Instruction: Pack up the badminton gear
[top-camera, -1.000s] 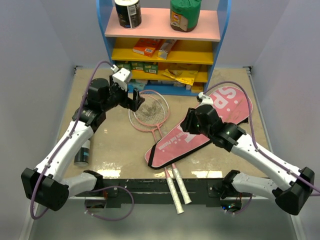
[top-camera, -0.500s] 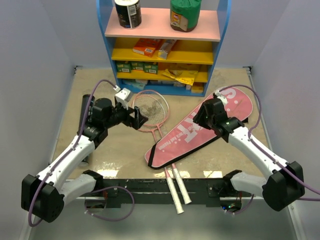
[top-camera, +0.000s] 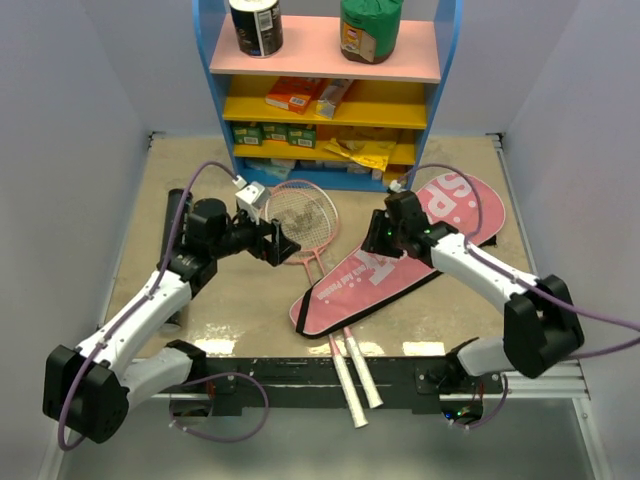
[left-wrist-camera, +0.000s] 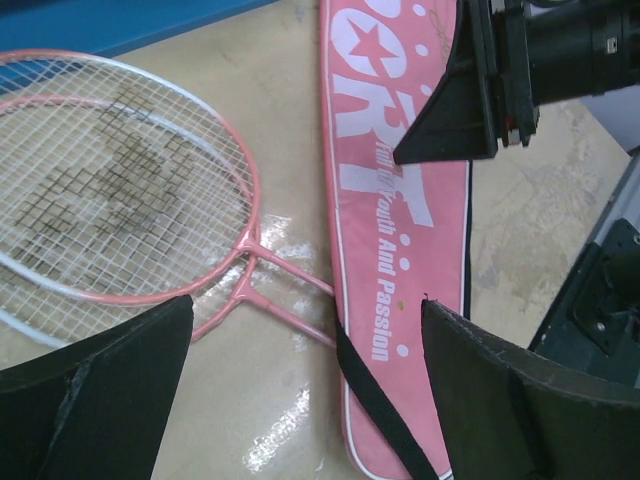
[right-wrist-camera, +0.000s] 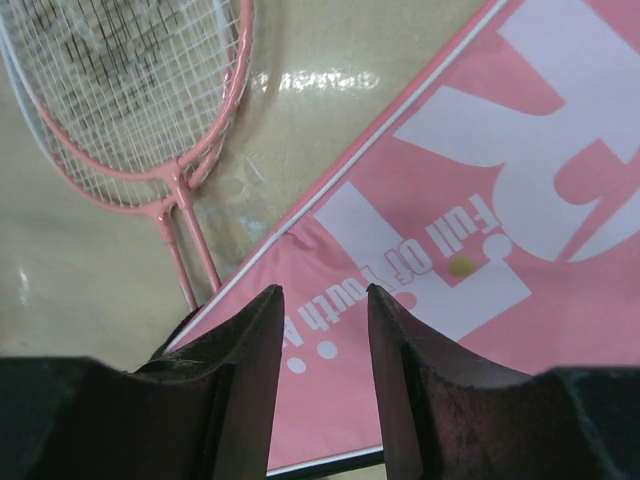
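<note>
here the pink bag (left-wrist-camera: 400, 200) reads "full of youth and passion", left hand (left-wrist-camera: 307, 303) wide, right hand (right-wrist-camera: 322, 292) narrow.

Overhead, two wrist close-ups, shared rackets (top-camera: 300, 215)

The rackets (left-wrist-camera: 130, 190) have glossy frames, the bag (left-wrist-camera: 395, 230) is matt cloth, the table (left-wrist-camera: 270, 400) smooth, shiny.

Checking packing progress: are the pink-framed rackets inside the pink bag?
Out: the pink-framed rackets lie with heads uncovered beside the pink racket-shaped bag.
</note>
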